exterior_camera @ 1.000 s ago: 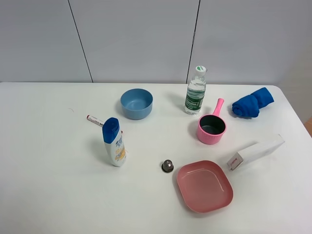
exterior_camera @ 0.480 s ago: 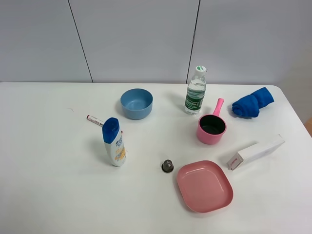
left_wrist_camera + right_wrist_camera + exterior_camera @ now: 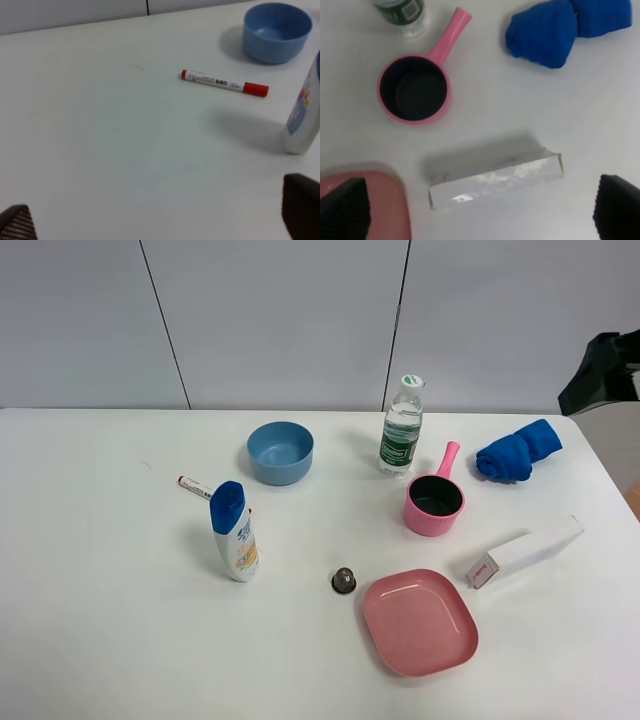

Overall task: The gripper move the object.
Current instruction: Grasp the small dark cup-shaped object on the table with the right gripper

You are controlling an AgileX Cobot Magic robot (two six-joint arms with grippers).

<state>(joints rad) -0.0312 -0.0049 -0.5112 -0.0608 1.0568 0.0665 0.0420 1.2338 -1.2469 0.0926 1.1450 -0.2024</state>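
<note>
The object, a tiny grey metallic capsule [image 3: 344, 580], stands on the white table just left of the pink plate [image 3: 419, 621]. It shows in neither wrist view. A dark part of my right arm [image 3: 603, 370] hangs at the top right edge of the high view, far from the capsule. My right gripper [image 3: 480, 212] is open and empty, high above the white box [image 3: 495, 177] and the pink saucepan [image 3: 415, 89]. My left gripper [image 3: 160, 217] is open and empty over bare table near the red-and-white marker [image 3: 225, 83]; it is out of the high view.
A blue bowl [image 3: 280, 452], a water bottle [image 3: 402, 427], a pink saucepan [image 3: 434, 502] and a blue cloth [image 3: 518, 451] stand at the back. A lotion bottle [image 3: 234, 531] and marker [image 3: 197, 487] are left of centre; a white box [image 3: 525, 552] lies right.
A dark part of the right arm has come into the high view at the top right edge. The capsule and the other things have not moved.
</note>
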